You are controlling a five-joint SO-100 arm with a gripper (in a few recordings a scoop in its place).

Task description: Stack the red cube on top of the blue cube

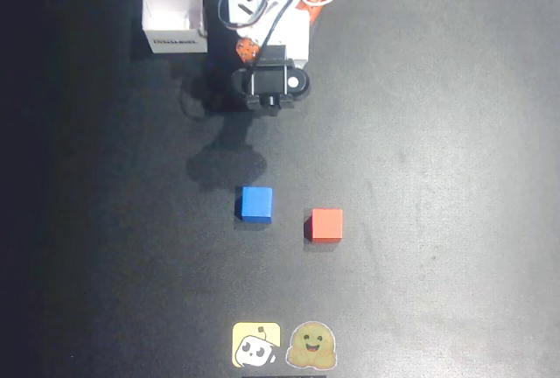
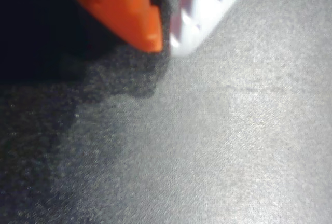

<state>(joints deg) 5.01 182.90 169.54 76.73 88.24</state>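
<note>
Both cubes loose on the black table (image 1: pixel 455 133), arm folded back at the far edge.

Blue cube (image 1: pixel 255 203) sits near centre; red cube (image 1: pixel 326 224) just to its right and slightly nearer, a gap between them. Gripper (image 2: pixel 165 40) in the wrist view: orange and white fingertips almost touching, nothing between them, low over bare mat. White box (image 1: pixel 175 17) far left, beside the arm. Two stickers (image 1: pixel 286 345) at the near edge.

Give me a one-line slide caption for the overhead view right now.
Blue cube and red cube sit apart on the black table, arm folded back beside a white box.
</note>
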